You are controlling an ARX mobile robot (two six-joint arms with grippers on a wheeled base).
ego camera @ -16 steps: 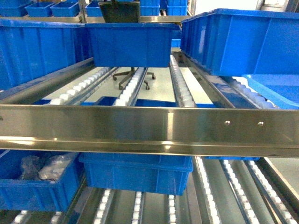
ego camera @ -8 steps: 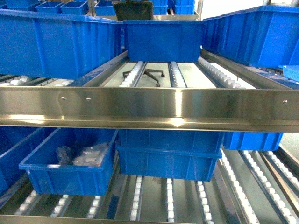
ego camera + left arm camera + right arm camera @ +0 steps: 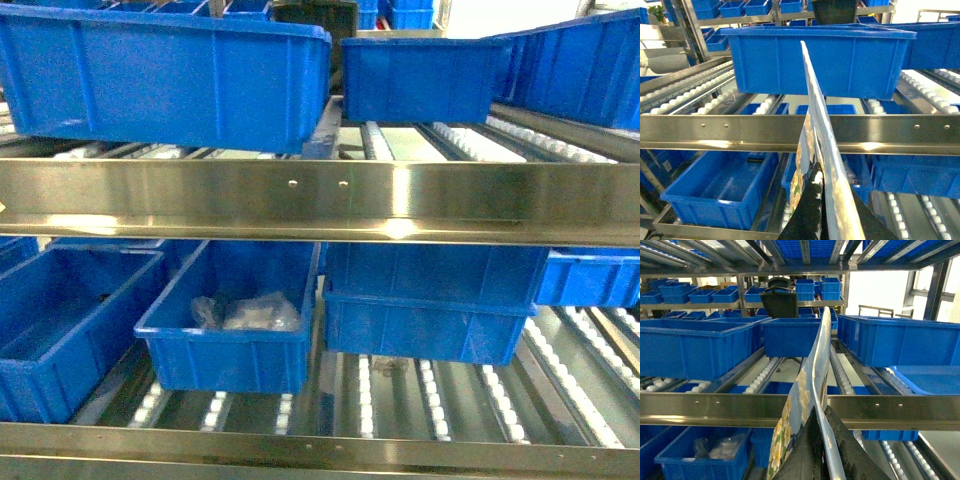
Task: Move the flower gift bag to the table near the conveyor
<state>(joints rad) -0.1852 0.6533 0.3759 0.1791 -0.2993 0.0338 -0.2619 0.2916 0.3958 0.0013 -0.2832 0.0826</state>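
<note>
The flower gift bag [image 3: 812, 115] is held up edge-on between both grippers, its pale blue side printed with white and yellow flowers. In the left wrist view my left gripper [image 3: 832, 180] is shut on the bag's lower edge, with black fingers [image 3: 807, 210] on either side of the panel. In the right wrist view the flower gift bag [image 3: 810, 370] rises from my right gripper [image 3: 821, 407], which is also shut on it. Neither gripper nor the bag appears in the head view. The table is out of view.
A roller rack stands straight ahead, with a steel front rail [image 3: 320, 200] across the head view. Large blue bins [image 3: 160, 80] sit on the upper rollers. On the lower level, one blue bin [image 3: 230, 350] holds plastic packets.
In the head view the whole rack has slid to the right and its steel rail has risen in the frame. More bins have come into sight on the left.
</note>
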